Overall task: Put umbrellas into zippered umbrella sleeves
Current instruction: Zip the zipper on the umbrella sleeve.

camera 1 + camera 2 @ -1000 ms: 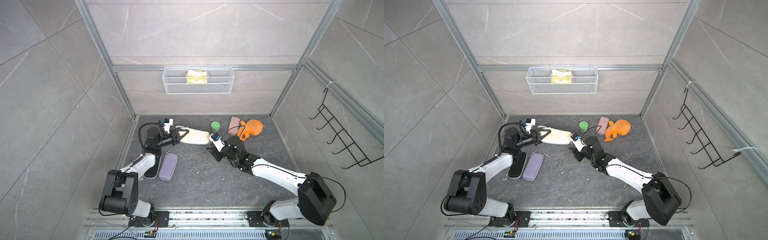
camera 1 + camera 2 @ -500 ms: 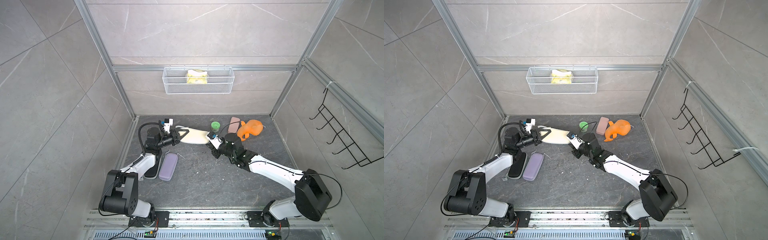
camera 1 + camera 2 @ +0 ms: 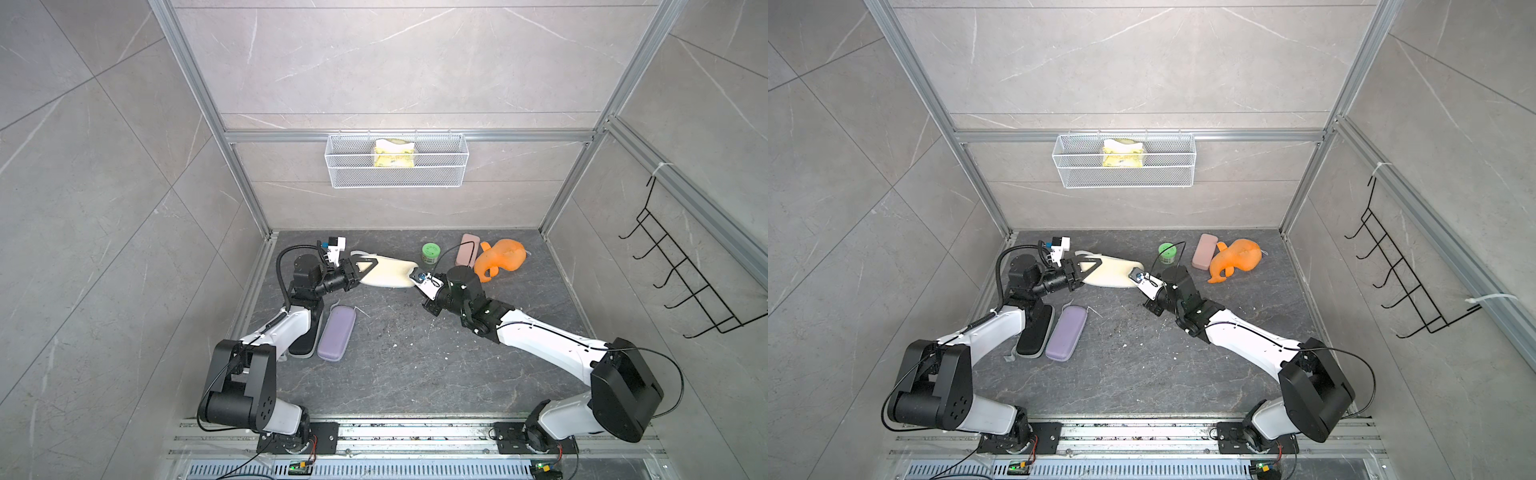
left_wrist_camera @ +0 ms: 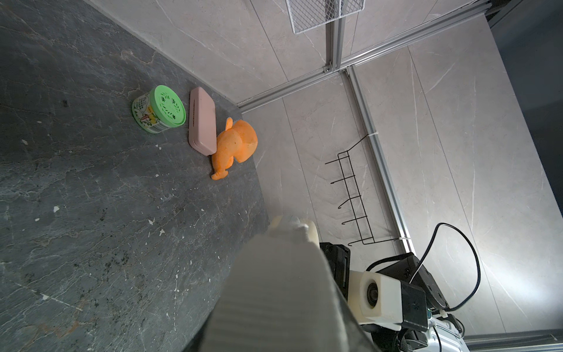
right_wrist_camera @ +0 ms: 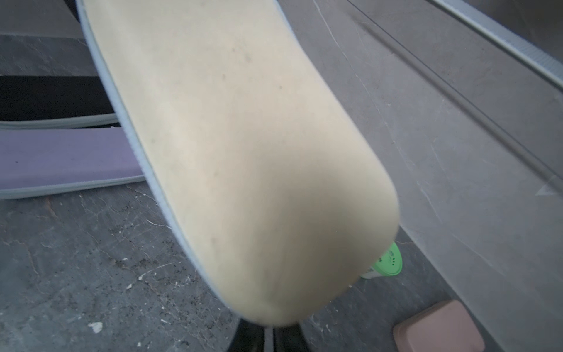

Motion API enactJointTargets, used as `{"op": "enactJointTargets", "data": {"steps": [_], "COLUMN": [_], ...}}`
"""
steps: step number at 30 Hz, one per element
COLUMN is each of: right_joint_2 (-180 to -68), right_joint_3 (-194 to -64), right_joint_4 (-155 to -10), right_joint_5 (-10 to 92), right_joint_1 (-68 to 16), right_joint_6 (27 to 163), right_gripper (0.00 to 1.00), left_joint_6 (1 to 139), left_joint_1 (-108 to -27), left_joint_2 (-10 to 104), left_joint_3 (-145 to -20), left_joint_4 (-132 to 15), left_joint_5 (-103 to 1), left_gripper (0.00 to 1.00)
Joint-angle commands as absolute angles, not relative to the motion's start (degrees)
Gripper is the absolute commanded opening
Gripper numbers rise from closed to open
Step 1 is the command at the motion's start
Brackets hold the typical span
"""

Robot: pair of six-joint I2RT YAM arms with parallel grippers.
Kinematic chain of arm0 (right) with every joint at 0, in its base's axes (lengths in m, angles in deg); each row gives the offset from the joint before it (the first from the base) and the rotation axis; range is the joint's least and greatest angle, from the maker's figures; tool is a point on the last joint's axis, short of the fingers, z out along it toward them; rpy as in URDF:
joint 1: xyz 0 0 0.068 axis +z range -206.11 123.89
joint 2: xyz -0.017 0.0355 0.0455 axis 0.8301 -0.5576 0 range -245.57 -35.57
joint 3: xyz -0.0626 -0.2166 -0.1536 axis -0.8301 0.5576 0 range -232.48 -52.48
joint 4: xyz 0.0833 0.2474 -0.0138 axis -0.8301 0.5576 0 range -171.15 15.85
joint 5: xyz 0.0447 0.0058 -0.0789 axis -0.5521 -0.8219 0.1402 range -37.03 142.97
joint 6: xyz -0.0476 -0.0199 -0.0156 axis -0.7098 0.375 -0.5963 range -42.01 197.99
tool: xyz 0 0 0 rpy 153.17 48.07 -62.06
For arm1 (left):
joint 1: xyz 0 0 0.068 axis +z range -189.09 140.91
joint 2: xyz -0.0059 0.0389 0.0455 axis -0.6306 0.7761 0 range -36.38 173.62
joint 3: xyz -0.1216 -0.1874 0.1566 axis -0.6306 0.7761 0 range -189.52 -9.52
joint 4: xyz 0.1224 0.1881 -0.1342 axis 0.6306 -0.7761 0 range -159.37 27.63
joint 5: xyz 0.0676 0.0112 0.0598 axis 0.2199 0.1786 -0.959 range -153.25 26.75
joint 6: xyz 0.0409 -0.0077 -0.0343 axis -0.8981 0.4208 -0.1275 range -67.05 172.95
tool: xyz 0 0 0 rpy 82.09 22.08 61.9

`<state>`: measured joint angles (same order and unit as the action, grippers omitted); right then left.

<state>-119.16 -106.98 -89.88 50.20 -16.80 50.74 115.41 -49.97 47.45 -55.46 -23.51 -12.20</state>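
Umbrellas are not seen loose. The black case [image 3: 305, 341] and lilac case [image 3: 337, 332] are laid closed, side by side. The cream case [image 3: 388, 272] is held at one end by the left gripper [image 3: 362, 267]. The right gripper [image 5: 268, 335] is squeezed closed at the other end. Only its zip seems left to be done.

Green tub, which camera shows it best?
The left wrist view: the green tub appears whole and near, lid and printed side clear. Both top views show it small. The right wrist view shows only its edge behind the cream case.
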Motion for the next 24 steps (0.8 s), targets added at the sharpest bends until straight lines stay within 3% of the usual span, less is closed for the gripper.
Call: {"op": "enactJointTargets", "data": {"steps": [1,4,14,24], "right_joint_2": [-118.89,-118.42,-115.81,-116.66], "right_joint_3": [-108.22,-107.52,-105.25,-105.22], "right_joint_4": [-94.11,-93.1,-83.66,-90.79], "right_joint_5": [51.31,51.28,49.23,39.59], "right_joint_1": [-15.94,-15.13,-10.94,-7.9], "right_joint_6": [47.36,45.3,42.36,62.2], "right_gripper": [0.06,0.0,0.0,0.0], "left_joint_6": [114.52,115.98,117.9,119.85], "left_joint_1": [-50.38,-50.26,-49.63,-50.43], "left_joint_2": [47.54,48.4,49.3,50.85], "left_joint_3": [-57.6,-58.16,-58.86,-56.53], "left_joint_4": [-21.14,-19.61,-14.88,-9.78], "left_joint_5": [-9.17,-8.97,-16.21,-22.09], "left_gripper": [0.08,0.08,0.0,0.0]}}
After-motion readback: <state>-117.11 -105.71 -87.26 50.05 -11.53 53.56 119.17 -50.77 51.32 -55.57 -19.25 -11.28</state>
